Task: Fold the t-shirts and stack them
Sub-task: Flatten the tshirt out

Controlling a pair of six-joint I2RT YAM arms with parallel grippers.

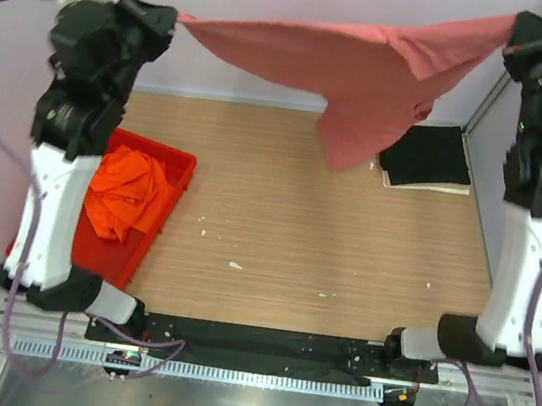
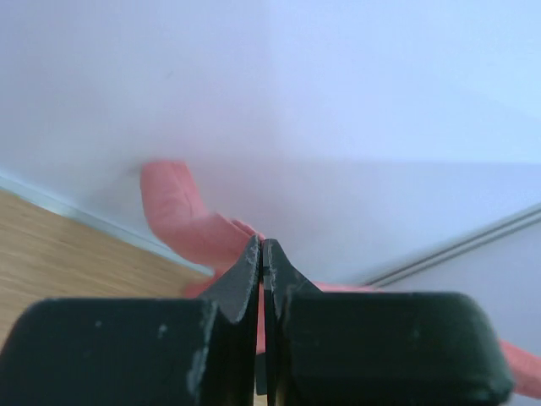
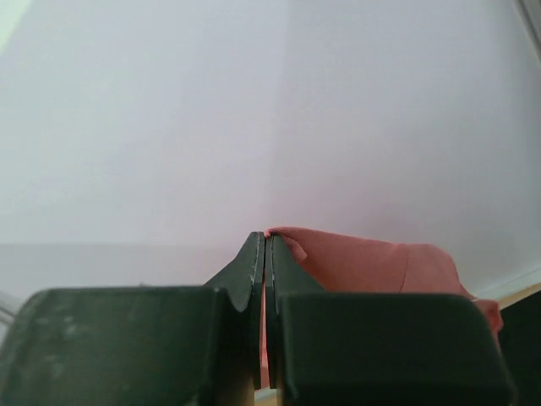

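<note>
A dusty rose-red t-shirt [image 1: 370, 71] hangs stretched in the air across the back of the table, its lower corner drooping toward the wood. My left gripper [image 1: 179, 18] is shut on its left edge, and rose cloth [image 2: 190, 220] shows between and beyond the fingers. My right gripper [image 1: 512, 33] is shut on the right edge, with rose cloth [image 3: 372, 262] bunched beside the fingers. A bright orange t-shirt [image 1: 129, 191] lies crumpled in the red tray [image 1: 180, 165] at the left. A black t-shirt [image 1: 427, 154] lies folded flat at the back right.
The wooden table [image 1: 287, 236] has a few small white specks. Pale walls close in the back and sides. A metal post [image 1: 487, 102] stands at the back right corner. Both arm bases sit along the near edge.
</note>
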